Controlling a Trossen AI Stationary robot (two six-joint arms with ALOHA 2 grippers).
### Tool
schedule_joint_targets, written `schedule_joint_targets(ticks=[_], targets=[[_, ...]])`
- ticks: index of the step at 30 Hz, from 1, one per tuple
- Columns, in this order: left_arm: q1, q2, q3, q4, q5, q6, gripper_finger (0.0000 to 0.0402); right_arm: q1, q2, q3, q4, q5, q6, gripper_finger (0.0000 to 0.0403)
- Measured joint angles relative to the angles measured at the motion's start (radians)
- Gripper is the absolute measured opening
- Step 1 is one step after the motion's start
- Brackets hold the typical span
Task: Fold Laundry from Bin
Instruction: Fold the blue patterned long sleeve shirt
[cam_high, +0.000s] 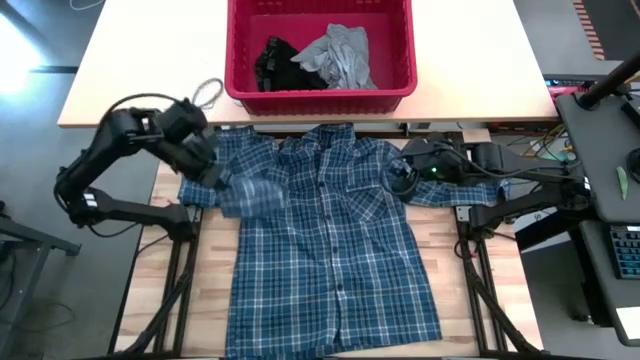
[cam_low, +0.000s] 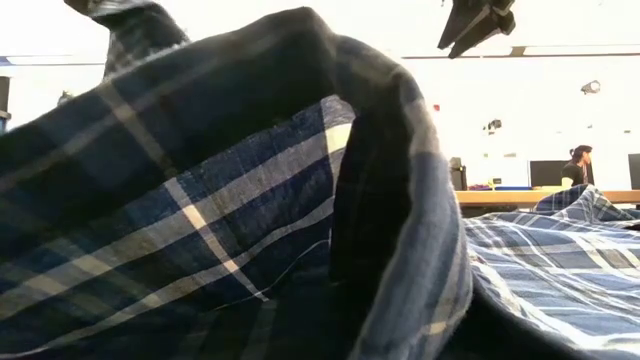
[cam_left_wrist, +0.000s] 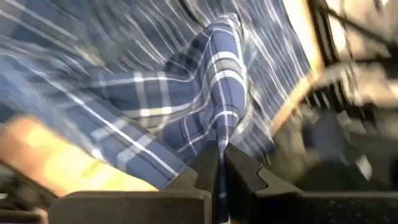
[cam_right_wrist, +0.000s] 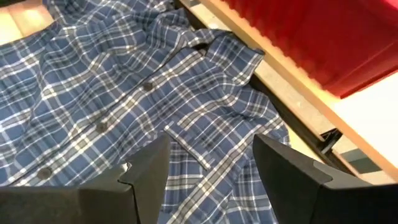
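Note:
The blue-and-white plaid shirt (cam_high: 330, 250) lies spread front up on the wooden table, collar toward the red bin (cam_high: 320, 98). In the bin lie a light grey T-shirt (cam_high: 342, 55) and a small black garment (cam_high: 272, 60). My left gripper (cam_high: 213, 172) is shut on the shirt's left sleeve (cam_high: 250, 195) at the shirt's far left. That sleeve is raised and bunched toward the shirt's chest. My right gripper (cam_right_wrist: 211, 152) hovers open above the shirt's right shoulder (cam_high: 400, 180), touching nothing. In the low view, raised plaid cloth (cam_low: 250, 200) fills the near field. My left gripper pinches a bunched fold of the left sleeve (cam_left_wrist: 221, 134) between its two fingers (cam_left_wrist: 202, 168). The fingers come slanting down from the table's left side. The held part is lifted off the table and runs in a ridge away from the fingers to the shirt's body, which stays flat.
The bin stands on a paler tabletop (cam_high: 150, 70) beyond the far edge. A desk with a keyboard (cam_high: 625, 250) is at the right. A person (cam_low: 578, 165) sits far off in the room.

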Motion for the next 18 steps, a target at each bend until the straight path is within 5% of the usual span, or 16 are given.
schedule_joint_targets(ticks=[4,18], targets=[[-0.113,-0.038,-0.106,-0.003,0.158,-0.092,0.0,0.0,0.0,0.0,-0.021,0.0,0.005,0.0224],[-0.444,-0.036,-0.791,-0.002,0.17,-0.388,0.0,0.0,0.005,-0.001,-0.039,-0.002,0.014,0.0224]])
